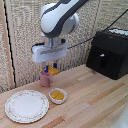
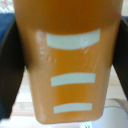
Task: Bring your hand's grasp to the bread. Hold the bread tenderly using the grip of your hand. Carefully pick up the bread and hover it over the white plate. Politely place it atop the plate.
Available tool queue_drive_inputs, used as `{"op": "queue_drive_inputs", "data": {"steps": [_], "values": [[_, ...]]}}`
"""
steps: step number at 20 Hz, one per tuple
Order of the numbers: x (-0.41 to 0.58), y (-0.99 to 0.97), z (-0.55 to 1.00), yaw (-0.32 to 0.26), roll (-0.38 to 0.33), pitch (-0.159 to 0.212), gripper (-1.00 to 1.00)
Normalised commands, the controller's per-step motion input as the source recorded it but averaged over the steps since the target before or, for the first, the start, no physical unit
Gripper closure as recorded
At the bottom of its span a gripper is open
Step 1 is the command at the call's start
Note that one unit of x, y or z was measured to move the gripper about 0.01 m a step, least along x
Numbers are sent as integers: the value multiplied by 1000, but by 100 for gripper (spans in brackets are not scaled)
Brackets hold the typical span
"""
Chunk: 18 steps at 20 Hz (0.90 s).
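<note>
My white boxy gripper [image 1: 50, 68] hangs over the back of the wooden table, its two dark blue fingers shut on the bread [image 1: 53, 71]. The bread is a small orange-brown loaf, held in the air just above a pink cup [image 1: 46, 78]. In the wrist view the bread [image 2: 67, 60] fills the frame, with pale stripes on its face and a dark finger [image 2: 10, 70] on either side. The white plate [image 1: 26, 105], with a faint floral rim, lies flat near the table's front at the exterior view's left, apart from the gripper.
A small white bowl [image 1: 58, 95] with yellow food pieces stands just right of the plate. A black boxy appliance [image 1: 109, 52] stands at the back right with a cable behind it. A woven screen closes off the back.
</note>
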Motion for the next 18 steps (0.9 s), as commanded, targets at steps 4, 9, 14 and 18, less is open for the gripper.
{"op": "queue_drive_inputs", "data": {"steps": [4,9,14,18], "values": [[280,986,-306,31,0,0,100],[251,875,-498,48,-15,0,100],[340,462,-482,63,-43,0,100],[483,224,-454,100,-50,-3,100]]}}
